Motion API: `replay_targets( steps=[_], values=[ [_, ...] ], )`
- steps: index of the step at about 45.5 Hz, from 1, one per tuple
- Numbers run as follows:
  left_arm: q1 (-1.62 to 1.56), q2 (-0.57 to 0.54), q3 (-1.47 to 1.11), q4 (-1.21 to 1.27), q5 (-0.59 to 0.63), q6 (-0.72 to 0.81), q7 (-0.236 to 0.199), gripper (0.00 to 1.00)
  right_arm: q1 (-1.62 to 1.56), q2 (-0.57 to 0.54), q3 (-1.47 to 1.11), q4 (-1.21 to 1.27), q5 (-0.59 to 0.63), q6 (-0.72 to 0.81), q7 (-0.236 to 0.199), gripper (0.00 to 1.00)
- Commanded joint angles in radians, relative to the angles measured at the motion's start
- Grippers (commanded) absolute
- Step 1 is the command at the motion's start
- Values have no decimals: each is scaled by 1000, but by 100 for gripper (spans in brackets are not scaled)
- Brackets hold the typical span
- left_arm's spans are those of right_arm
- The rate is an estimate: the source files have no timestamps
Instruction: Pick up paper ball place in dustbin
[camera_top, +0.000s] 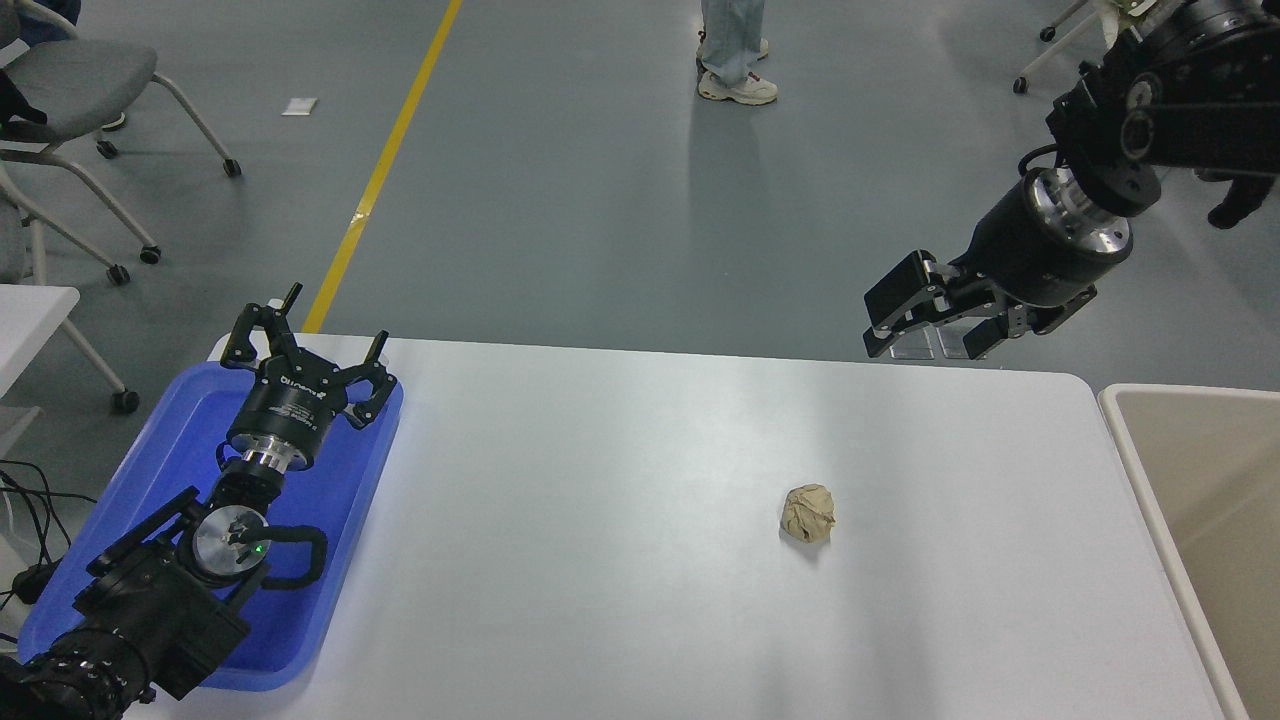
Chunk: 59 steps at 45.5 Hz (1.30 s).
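Observation:
The tan-brown paper ball (808, 513) lies on the white table (600, 560), right of the middle. The beige dustbin (1200, 520) stands at the table's right edge, its pale rim and tan inside partly cut off by the picture. My right gripper (925, 342) hangs open and empty in the air over the table's far edge, well above and behind the ball. My left gripper (300, 335) is open and parked over the blue tray at the lower left.
A flat blue tray (150, 480) lies at the table's left end under the left arm. A person's legs and shoes (735, 60) show on the floor beyond the table. Wheeled chairs (80, 90) stand at the far left.

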Motion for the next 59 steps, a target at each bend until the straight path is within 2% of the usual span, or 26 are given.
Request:
replay_targets(
  steps=[1,4,11,18,31,48,59],
  values=[
    [0,0,0,0,0,0,2,100,-71,9,77,-51,-1,0,0,100],
    [0,0,0,0,0,0,0,100,-115,36,88,-100,-1,0,0,100],
    [0,0,0,0,0,0,0,100,-198,144,92,-182,-1,-109,0,100],
    [0,0,0,0,0,0,0,100,-276,199,92,-212,-3,-190,0,100],
    [0,0,0,0,0,0,0,100,-480,306,155,-412,-6,-245,1,100],
    [0,0,0,0,0,0,0,100,-721,310,149,-614,-27,-345,1,100],
    [0,0,0,0,0,0,0,100,-830,310,149,-637,-33,-393,1,100]
  ],
)
